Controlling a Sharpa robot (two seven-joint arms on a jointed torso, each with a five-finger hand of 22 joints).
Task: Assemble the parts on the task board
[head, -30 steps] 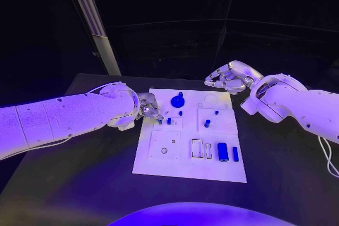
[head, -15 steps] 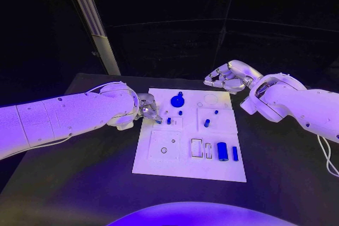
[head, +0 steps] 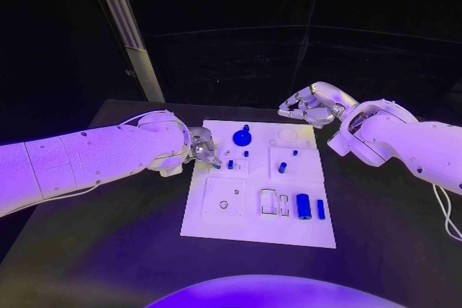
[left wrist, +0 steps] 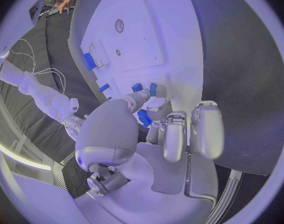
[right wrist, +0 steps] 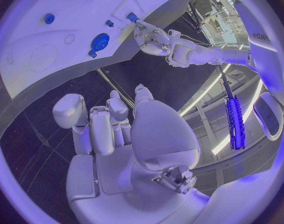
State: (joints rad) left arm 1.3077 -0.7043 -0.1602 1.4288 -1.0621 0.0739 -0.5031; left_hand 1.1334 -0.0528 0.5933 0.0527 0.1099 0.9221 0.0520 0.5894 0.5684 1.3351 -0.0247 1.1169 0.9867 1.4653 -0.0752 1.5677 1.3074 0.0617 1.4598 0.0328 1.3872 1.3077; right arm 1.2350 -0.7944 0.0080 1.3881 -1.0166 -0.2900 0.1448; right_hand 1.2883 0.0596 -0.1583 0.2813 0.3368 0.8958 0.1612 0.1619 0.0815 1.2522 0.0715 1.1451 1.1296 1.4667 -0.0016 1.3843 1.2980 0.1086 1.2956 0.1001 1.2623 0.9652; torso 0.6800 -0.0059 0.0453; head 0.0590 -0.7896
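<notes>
My left hand (head: 203, 151) sits at the left edge of the white task board (head: 221, 228), which lies flat in the middle of the black worktop (head: 106, 254). Its fingertips are pinched on a small blue peg (left wrist: 143, 118); from the left wrist view the piece shows between my thumb and a finger, close above the board and just beside two more small blue pegs (left wrist: 153, 89) standing in the board.

My right hand (head: 308, 107) hangs above the far right corner of the board, touching nothing, with its fingers curled loosely in and nothing between them (right wrist: 101, 127).

On the board, a round blue knob (head: 242, 138) stands near the far edge, beside a faint circular recess (head: 288, 135). A short blue pin (head: 282, 168) stands in the right middle panel, with a smaller blue piece (head: 294, 152) just beyond it. Toward the near right, a blue cylinder (head: 303, 206) lies on its side, and a thinner blue bar (head: 320, 209) lies just beside it on the right. Left of these are two narrow rectangular slots (head: 268, 201), and further left a square panel with a small hole (head: 223, 204).
</notes>
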